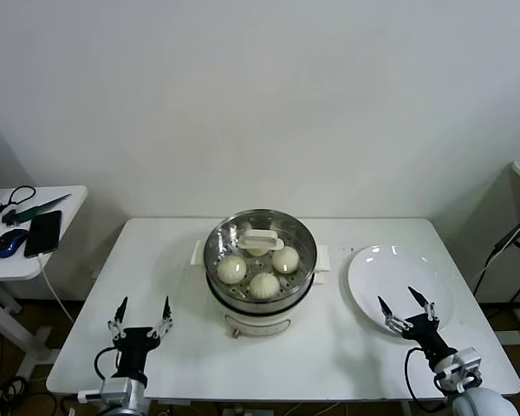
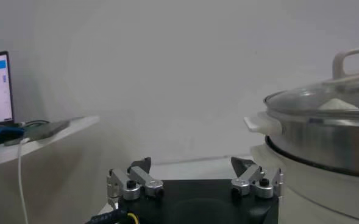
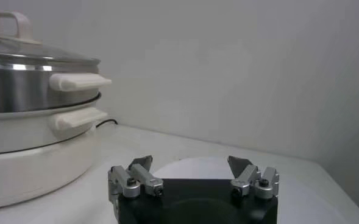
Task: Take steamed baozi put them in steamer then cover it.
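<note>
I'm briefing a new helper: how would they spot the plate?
Start at the white table, then the steel steamer at its middle. The plate lies flat on the robot's right of it: round, white, bare, partly under the right end effector.

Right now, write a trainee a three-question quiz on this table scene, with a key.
1. True or false: the round glass lid with a white handle lies on the flat white plate.
2. How many cream-white round buns sit in the shiny stainless-steel steamer pot?
3. Which fits the left hand and right hand? A) both open, holding nothing B) left shut on a bun C) right shut on the lid

Key:
1. False; it covers the pot.
2. Four.
3. A; each is over the white table or plate, apart from the pot.
</note>
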